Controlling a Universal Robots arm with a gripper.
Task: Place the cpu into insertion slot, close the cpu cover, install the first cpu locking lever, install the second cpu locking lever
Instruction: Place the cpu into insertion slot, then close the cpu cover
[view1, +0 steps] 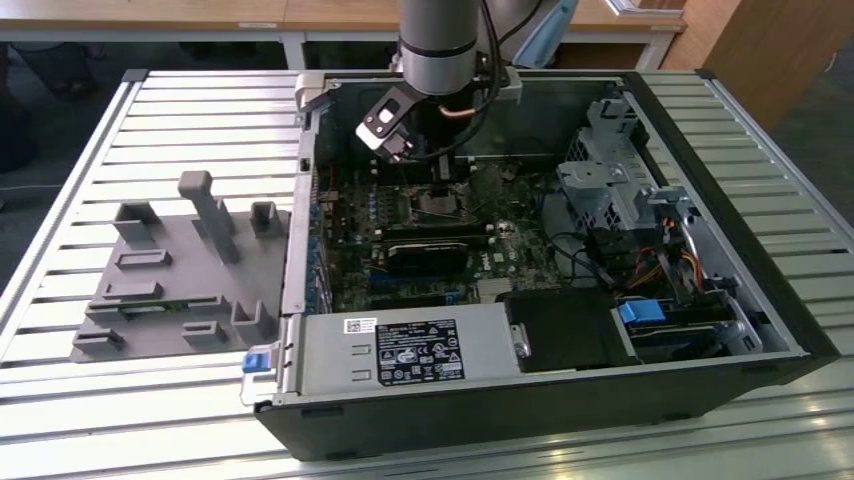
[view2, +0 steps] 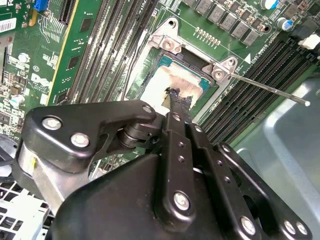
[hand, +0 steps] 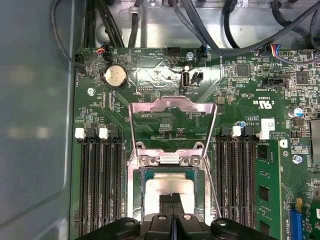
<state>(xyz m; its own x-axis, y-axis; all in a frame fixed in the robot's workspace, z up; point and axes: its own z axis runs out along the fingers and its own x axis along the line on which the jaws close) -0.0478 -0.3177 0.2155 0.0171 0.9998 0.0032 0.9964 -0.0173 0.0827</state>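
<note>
Fingers clenched together, tips on the cpu face within the insertion slot.

Matt-silver cpu, shiny mtl cpu cover

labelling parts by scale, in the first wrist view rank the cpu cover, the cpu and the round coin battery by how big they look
1. cpu cover, lying open: largest.
2. cpu, partly hidden under the jaws: clearly smaller.
3. coin battery: smallest.
</note>
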